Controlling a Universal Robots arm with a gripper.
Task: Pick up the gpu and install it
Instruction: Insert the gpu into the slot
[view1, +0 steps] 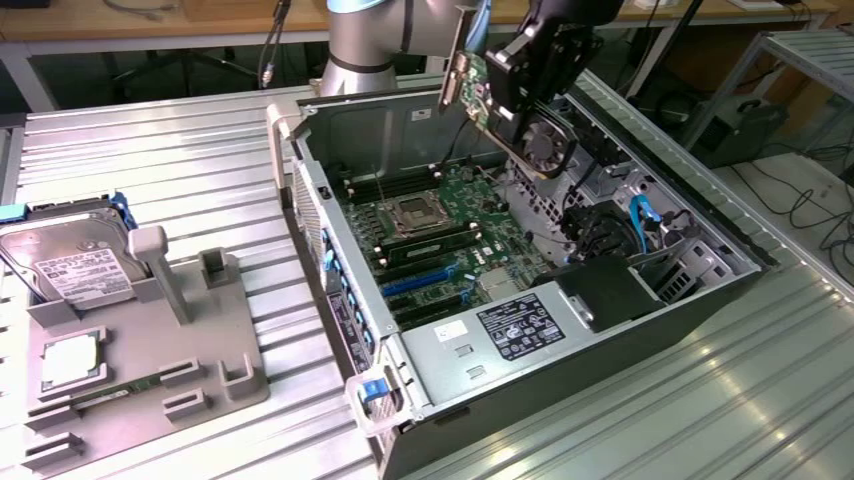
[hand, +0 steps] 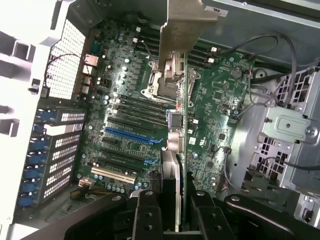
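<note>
Gripper: gripper (hand: 175, 214) clamped on the gpu (hand: 176, 150), one black finger on each face of the card; fingers (hand: 146, 215) seen pressing in from both sides in the wrist view.
Gpu, position: held in the air above the open case (view1: 310, 215), clear of the boards below, touching nothing but the gripper.
Gpu, attitude: on edge and tilted; round black fan (view1: 545, 142) faces the exterior camera, pale metal bracket (view1: 458, 55) at the upper end, towards the exterior view's left.
Below the card: green motherboard (view1: 447, 215) (wrist view looks straight down the card's edge onto it), processor socket (view1: 411, 215) near its middle.
Slots: blue expansion slot (hand: 131, 134) lies beside the card's line, well below it; nothing seated in it.
Case: lying on its side on the ribbed metal table (view1: 174, 170), side panel off, power supply (view1: 521, 325) at the near end.
Off to the exterior view's left: silver hard drive (view1: 74, 265) with white label, standing in a grey holder (view1: 200, 350), well apart from the case.
</note>
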